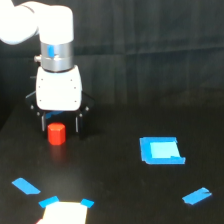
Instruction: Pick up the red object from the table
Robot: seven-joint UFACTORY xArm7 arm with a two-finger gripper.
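Red object (56,133), a small solid orange-red block with a roughly cylindrical, faceted shape, is sitting in the left-centre of the frame, directly beneath the white-bodied gripper (60,125) of the arm. The black fingers are flanking its upper part, one on each side, and appearing to be open around it, while it is resting on the flat black table (120,190). It is looking rigid, light and unlikely to deform, with smooth sides that might slip under a weak pinch. Taking hold across its middle, on opposite faces, is seeming the safest grasp. Bright blue tape pieces (26,186) and a blue square patch (161,150) are lying well apart from it.
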